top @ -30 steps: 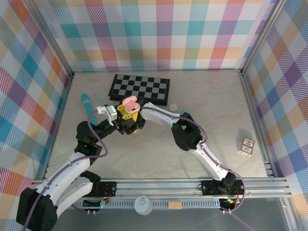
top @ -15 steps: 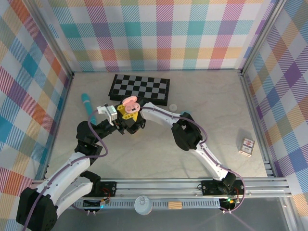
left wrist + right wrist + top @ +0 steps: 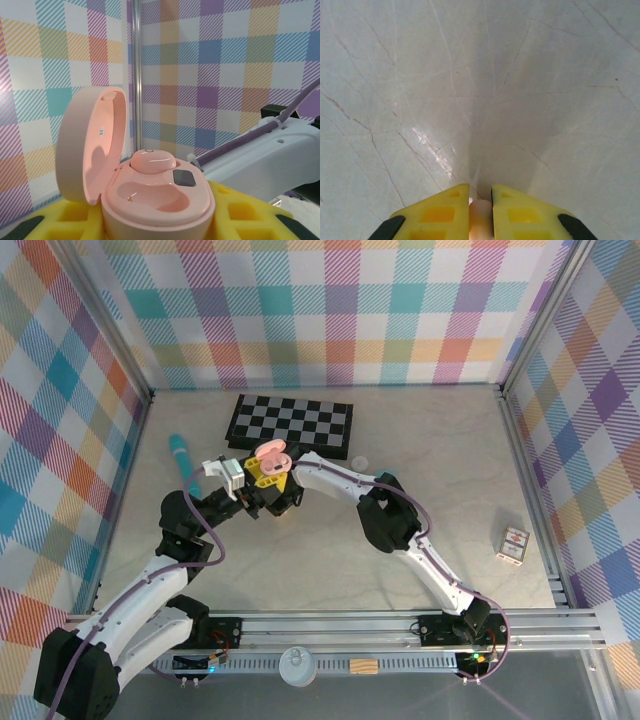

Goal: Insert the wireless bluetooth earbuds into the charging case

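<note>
Over at the left a teal stick [image 3: 183, 462] lies out of the way near the wall, and it has no part in this job. Next along, the left tool [image 3: 262, 471] is clamped on the pink charging case [image 3: 165, 222], its yellow fingers either side of the base. It holds the case up off the worktop [image 3: 470, 75] with the lid [image 3: 92, 142] swung back, which I take to be so the wells face up and the other arm can reach them. One earbud [image 3: 152, 160] already sits in the far well. The near well [image 3: 150, 197] is bare and waiting.

Just beside and below the case, the right tool [image 3: 480, 189] points straight down at the worktop. Its fingers are drawn almost together on a second, pale earbud [image 3: 480, 215], pinched by its sides. I can't tell whether it has left the surface. The grip looks slight, so the tiny piece could twist or slip on the way up.

Behind them lies a chequered board [image 3: 290, 424], and far right a small box [image 3: 514, 545], well apart
</note>
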You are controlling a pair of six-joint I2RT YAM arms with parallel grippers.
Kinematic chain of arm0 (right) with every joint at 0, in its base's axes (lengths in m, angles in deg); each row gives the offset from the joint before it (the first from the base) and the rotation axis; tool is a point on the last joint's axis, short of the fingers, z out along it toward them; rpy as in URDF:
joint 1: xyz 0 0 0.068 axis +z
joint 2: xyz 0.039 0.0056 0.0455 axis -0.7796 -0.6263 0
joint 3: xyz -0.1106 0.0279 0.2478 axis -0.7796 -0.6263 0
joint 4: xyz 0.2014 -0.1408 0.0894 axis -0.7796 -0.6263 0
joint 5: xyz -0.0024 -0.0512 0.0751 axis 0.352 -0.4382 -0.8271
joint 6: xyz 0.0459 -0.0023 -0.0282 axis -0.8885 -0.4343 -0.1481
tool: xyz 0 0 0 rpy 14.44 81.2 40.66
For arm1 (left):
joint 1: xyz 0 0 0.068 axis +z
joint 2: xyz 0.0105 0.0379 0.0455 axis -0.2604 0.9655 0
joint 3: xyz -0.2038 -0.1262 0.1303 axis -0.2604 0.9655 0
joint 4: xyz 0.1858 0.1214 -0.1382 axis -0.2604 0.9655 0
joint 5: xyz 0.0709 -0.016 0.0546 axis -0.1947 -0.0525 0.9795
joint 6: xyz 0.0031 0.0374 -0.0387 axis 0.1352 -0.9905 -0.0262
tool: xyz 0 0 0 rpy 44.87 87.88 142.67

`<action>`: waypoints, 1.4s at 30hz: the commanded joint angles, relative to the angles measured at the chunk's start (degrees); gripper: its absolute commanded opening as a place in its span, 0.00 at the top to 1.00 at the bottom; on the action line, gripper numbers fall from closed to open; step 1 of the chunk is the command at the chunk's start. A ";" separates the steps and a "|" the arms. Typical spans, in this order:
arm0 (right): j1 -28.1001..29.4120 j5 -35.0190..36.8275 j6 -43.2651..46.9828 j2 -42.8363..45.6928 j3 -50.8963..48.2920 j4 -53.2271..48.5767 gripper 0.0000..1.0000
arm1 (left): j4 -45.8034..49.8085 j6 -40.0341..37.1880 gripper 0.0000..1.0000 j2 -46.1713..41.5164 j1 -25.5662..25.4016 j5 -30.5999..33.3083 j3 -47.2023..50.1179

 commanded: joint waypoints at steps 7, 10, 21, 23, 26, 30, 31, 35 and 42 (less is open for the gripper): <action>-6.27 -6.22 -10.79 15.15 -17.90 11.19 0.85 | -2.78 -0.59 0.69 1.06 0.59 -1.24 -0.96; -8.74 -7.51 -13.11 20.43 -25.35 15.38 0.85 | -4.88 0.10 0.69 2.67 0.42 -1.42 -0.81; -16.90 -5.94 -15.55 41.39 -46.83 19.80 0.85 | -12.78 1.38 0.69 8.75 -0.85 0.20 0.00; -18.14 -5.82 -15.89 45.29 -49.33 19.79 0.85 | -13.91 1.37 0.69 10.15 -1.11 0.39 0.05; -19.71 -6.33 -16.33 50.53 -51.76 19.76 0.85 | -15.47 1.03 0.69 12.26 -1.72 1.22 0.35; -20.15 -8.01 -16.79 55.35 -51.88 18.95 0.85 | -15.77 -1.38 0.69 14.75 -3.60 3.48 0.51; -20.12 -8.55 -17.08 56.41 -51.82 19.07 0.85 | -15.77 -2.00 0.69 15.68 -4.16 4.02 0.41; -20.13 -11.70 -18.38 59.66 -51.00 20.04 0.84 | -16.93 -4.22 0.69 18.89 -6.52 6.69 0.15; -19.95 -19.16 -20.98 63.38 -50.08 23.58 0.84 | -22.44 -4.47 0.69 25.35 -7.80 9.88 -0.47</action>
